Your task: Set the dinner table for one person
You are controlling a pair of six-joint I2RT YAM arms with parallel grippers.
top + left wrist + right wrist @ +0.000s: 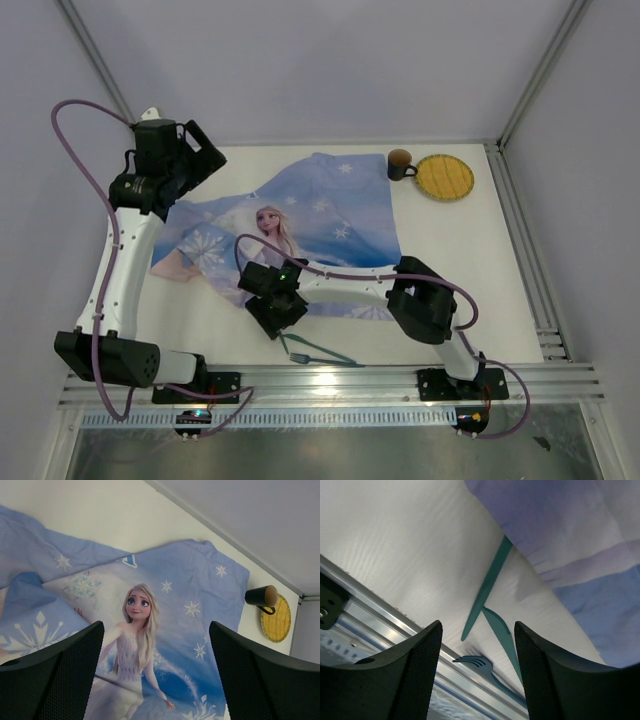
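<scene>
The white dinner table (450,280) carries a rumpled blue Elsa cloth (300,230). A brown mug (400,164) and a round yellow plate (445,177) stand at the far right; the left wrist view also shows the mug (262,596) and plate (277,619). Near the front edge lie a blue-grey fork (477,663), a teal knife (501,632) and a teal handle (487,587) whose far end is hidden under the cloth. My right gripper (476,630) is open, hovering over this cutlery (320,352). My left gripper (156,627) is open and empty, high above the cloth's far left.
Silver rails (400,378) frame the table's front, and another rail (525,250) runs along the right side. Grey walls close the back and sides. The cloth's left part (30,610) is folded and wrinkled. The right arm's elbow (425,300) sits over the cloth's near right corner.
</scene>
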